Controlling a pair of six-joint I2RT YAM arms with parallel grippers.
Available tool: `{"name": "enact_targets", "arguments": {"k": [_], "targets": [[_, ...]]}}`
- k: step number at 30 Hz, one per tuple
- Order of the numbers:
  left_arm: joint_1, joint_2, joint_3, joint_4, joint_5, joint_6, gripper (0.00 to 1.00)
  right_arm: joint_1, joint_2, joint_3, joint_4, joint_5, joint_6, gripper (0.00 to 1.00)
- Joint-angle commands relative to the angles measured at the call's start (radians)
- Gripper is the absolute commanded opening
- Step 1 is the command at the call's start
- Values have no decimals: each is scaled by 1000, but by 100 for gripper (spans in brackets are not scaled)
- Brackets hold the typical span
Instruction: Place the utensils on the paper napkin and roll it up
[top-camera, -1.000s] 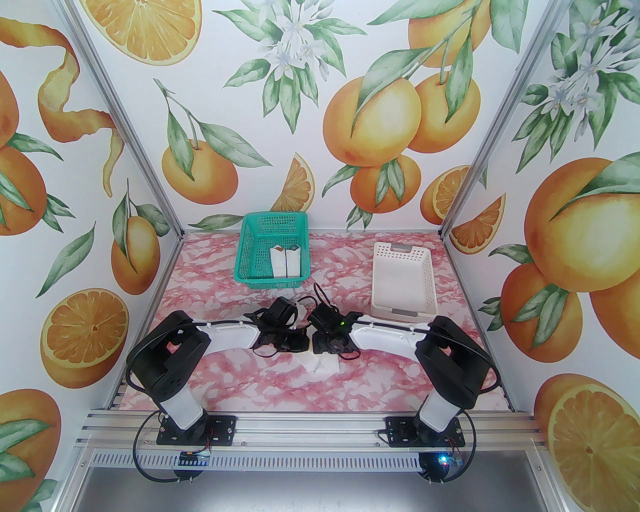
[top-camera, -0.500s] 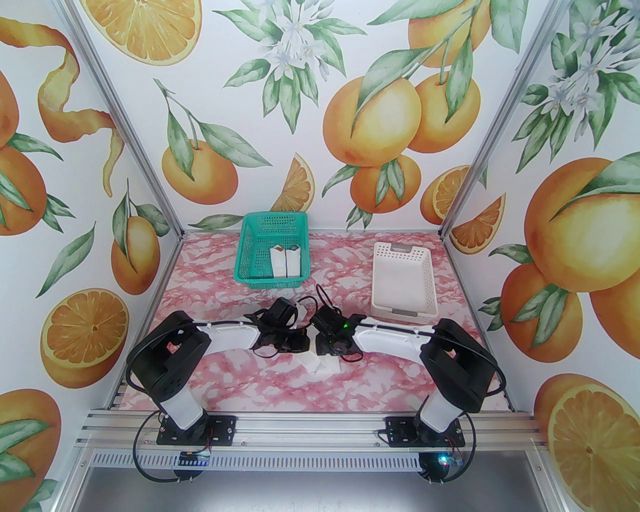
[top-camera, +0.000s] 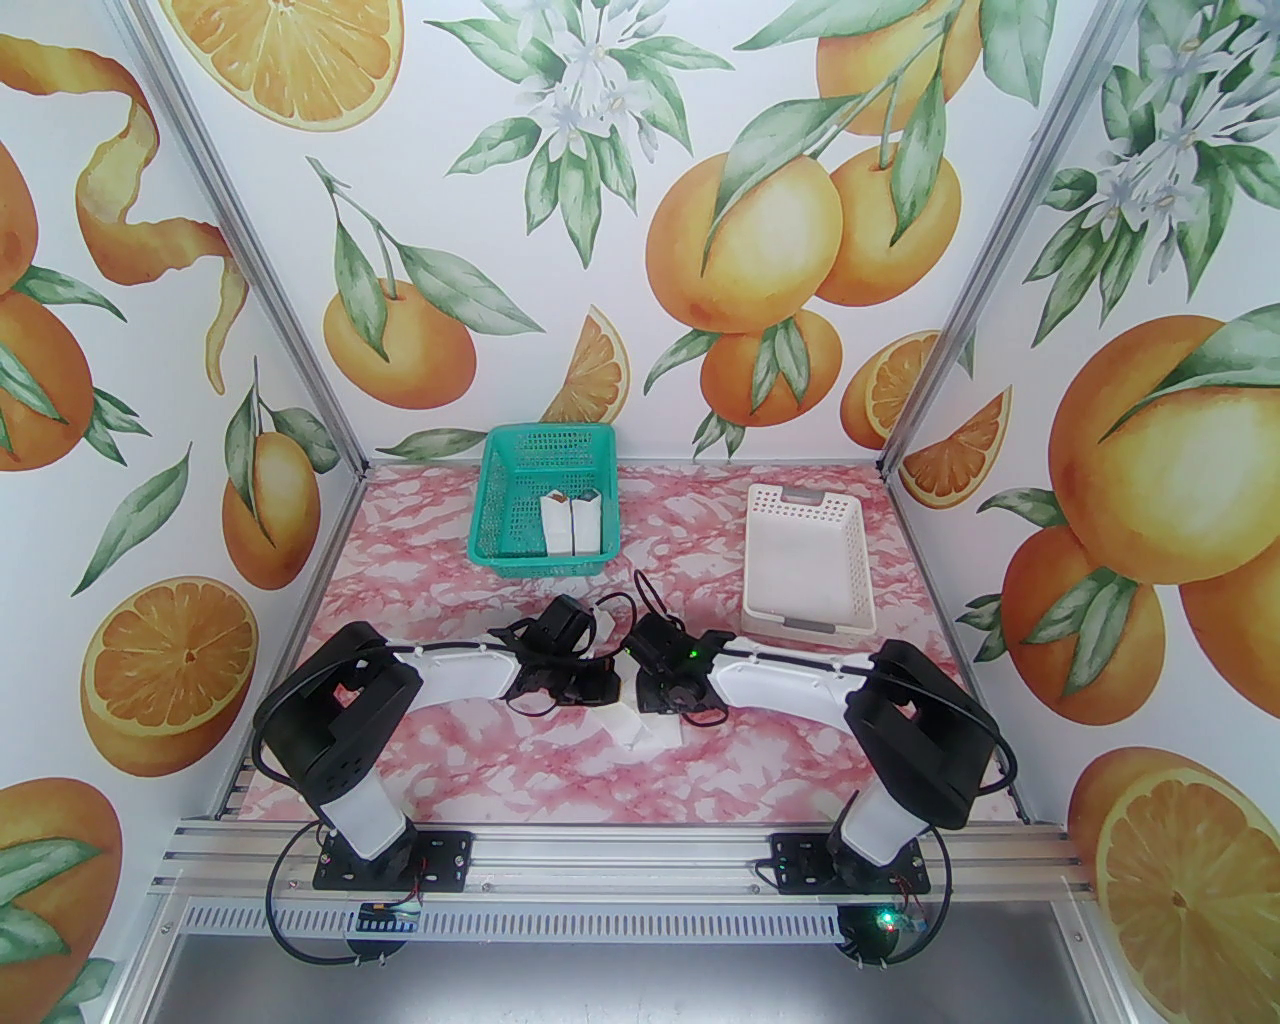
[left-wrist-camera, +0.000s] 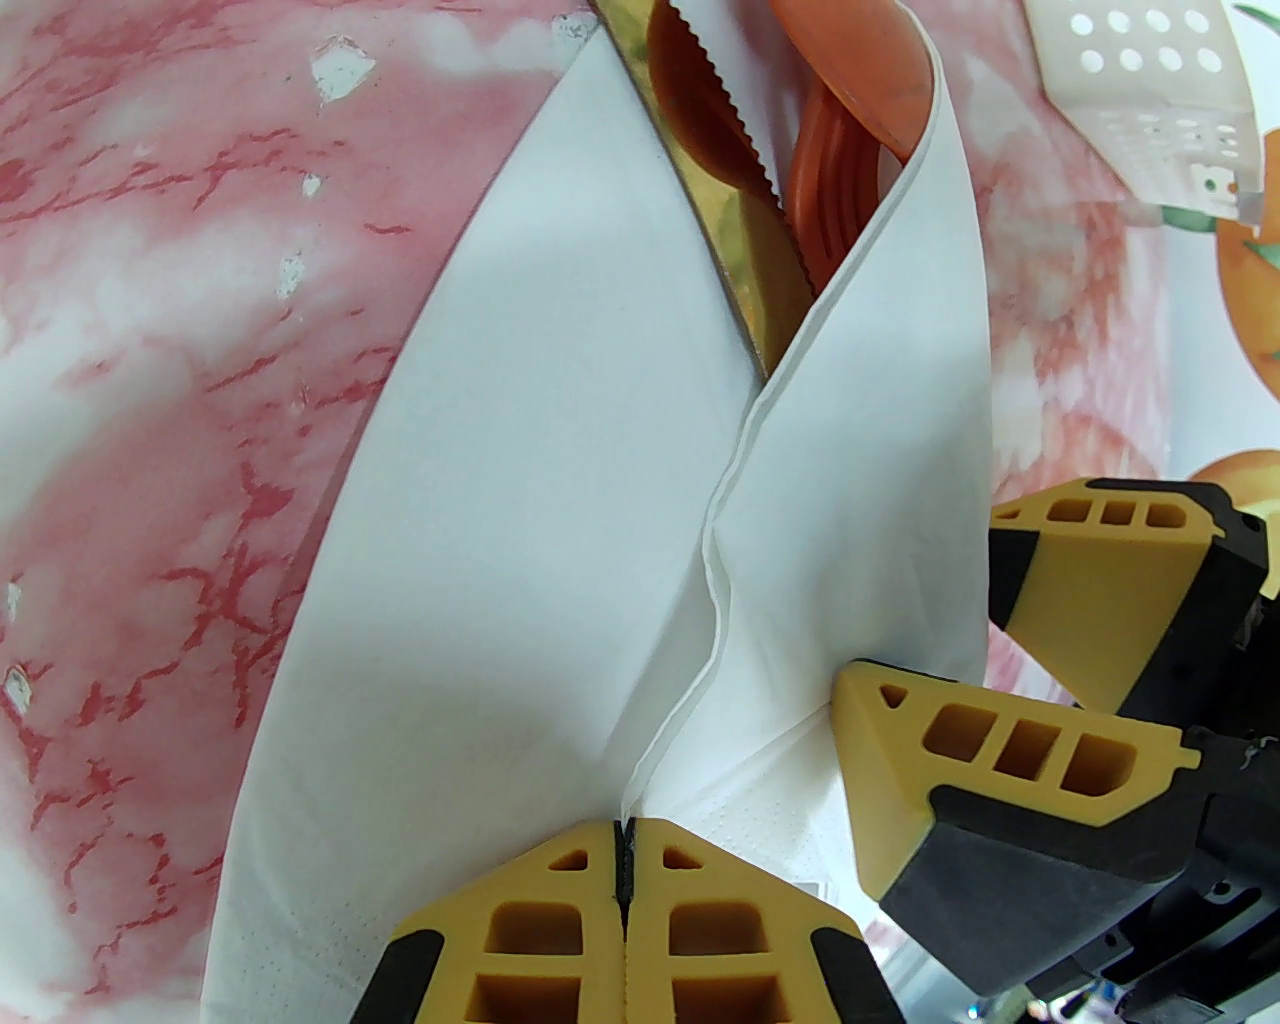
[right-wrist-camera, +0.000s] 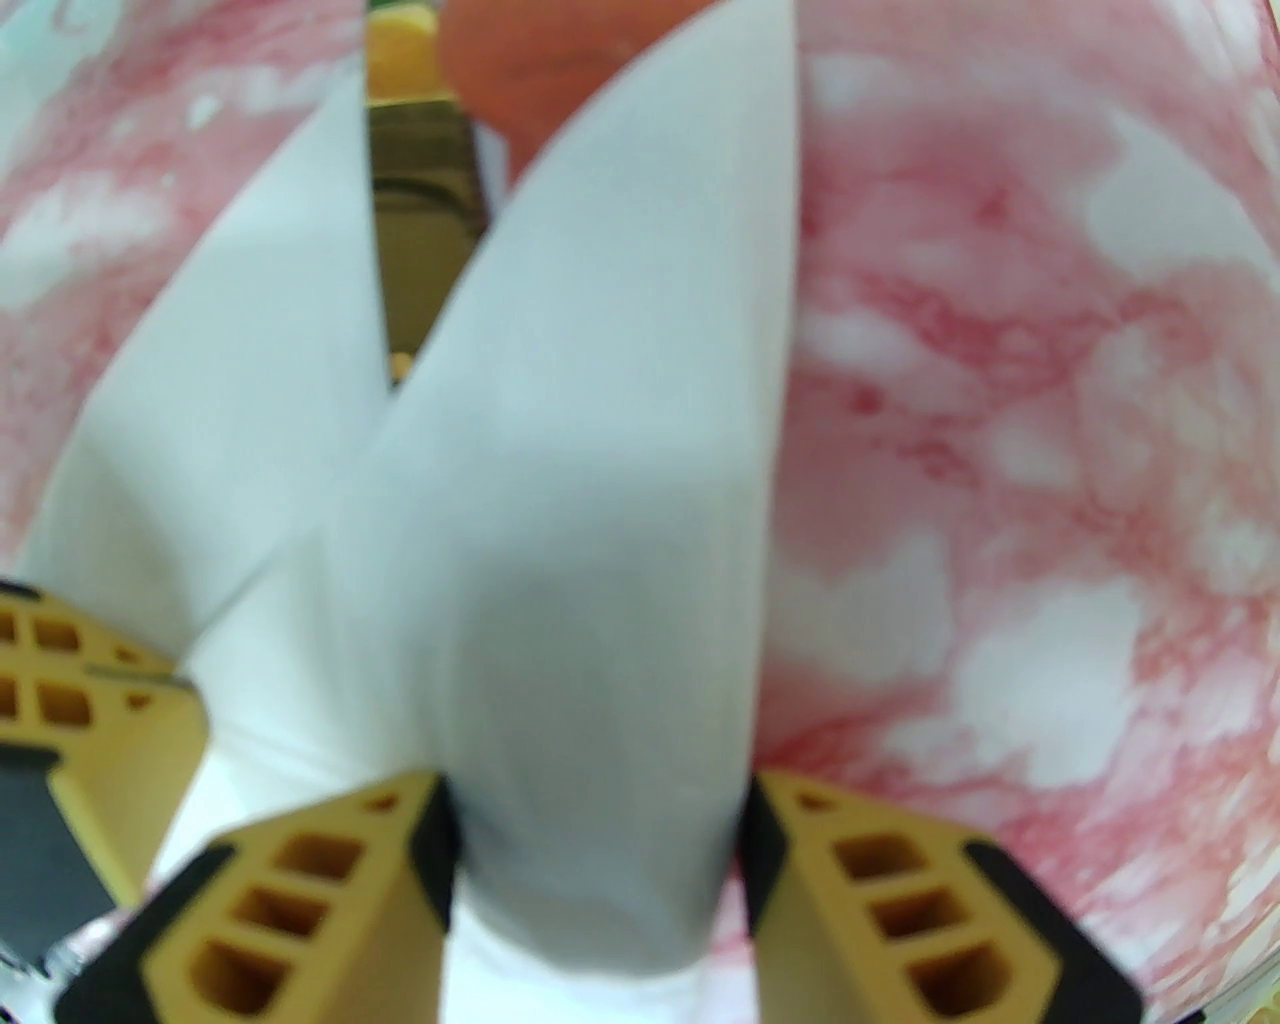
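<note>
Though half wrapped, looked floppy, tear-prone tbh: found paper napkin (left-wrist-camera: 540, 480) on table (top-camera: 480, 775), folded over slick utensils (left-wrist-camera: 840, 180) poking out far end. Saw left gripper (left-wrist-camera: 625, 840) clenched on fold edge, right gripper (right-wrist-camera: 595, 800) straddling roll, couldn't tell if clamped. Would've grabbed across bundle, gently.

Matt, soft, faintly dimpled paper for the thin white square napkin (left-wrist-camera: 560, 520). Glossy, smooth metal on the gold-coloured serrated knife (left-wrist-camera: 745, 260) at 12 o'clock in the left wrist view, glossy, smooth plastic on the orange utensil (left-wrist-camera: 850, 70). Smooth, faintly sheened pink marbled tabletop (left-wrist-camera: 150, 400).
</note>
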Motion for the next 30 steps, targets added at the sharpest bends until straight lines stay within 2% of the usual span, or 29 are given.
{"name": "enact_targets", "arguments": {"k": [1, 10, 20, 26, 30], "targets": [[4, -6, -21, -16, -33, -2, 0, -1, -17, -26, -84, 25, 8, 47], [3, 0, -22, -6, -24, -2, 0, -1, -30, -12, -64, 0, 11, 48], [3, -1, -22, -7, -20, 0, 0, -43, -61, 37, 5, -73, 0, 63], [3, -3, -22, -7, -19, 3, 0, -69, -25, 80, -6, -55, -30, 69], [3, -4, -20, -6, -18, 3, 0, -69, 19, 112, -24, -29, -48, 70]]}}
